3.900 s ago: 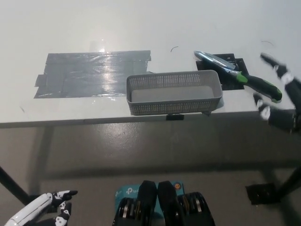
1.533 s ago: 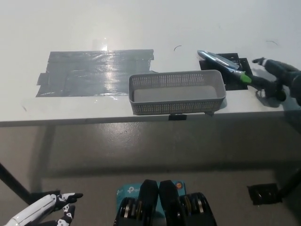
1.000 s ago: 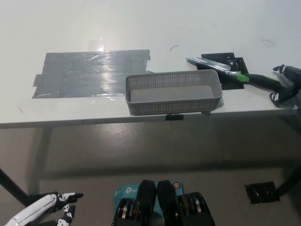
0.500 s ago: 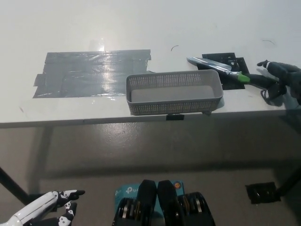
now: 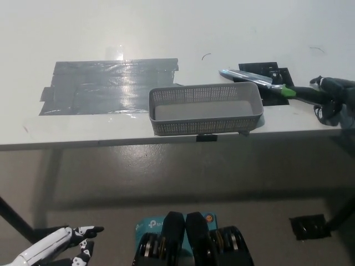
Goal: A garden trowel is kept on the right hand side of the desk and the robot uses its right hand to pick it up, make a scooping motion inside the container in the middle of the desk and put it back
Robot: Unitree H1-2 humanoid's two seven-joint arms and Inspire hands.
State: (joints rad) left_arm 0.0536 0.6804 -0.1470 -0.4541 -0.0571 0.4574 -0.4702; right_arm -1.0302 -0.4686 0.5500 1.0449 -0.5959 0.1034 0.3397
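Black right hand point(image 5: 334, 98) at the right edge is open at the handle tail of the stiff, probably blade-heavy silver-bladed black-handled garden trowel point(image 5: 266, 82); white left hand point(image 5: 60, 250) is hanging open at lower left.

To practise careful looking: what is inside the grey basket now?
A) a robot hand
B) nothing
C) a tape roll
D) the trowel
B: the basket is bare inside; the trowel is behind its right end, close to the right robot hand; the left robot hand hangs low.

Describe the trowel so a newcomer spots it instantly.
On the white desk, look right of the grey mesh basket. The trowel crosses a black patch: silver blade, green collar, black handle by the right robot hand.
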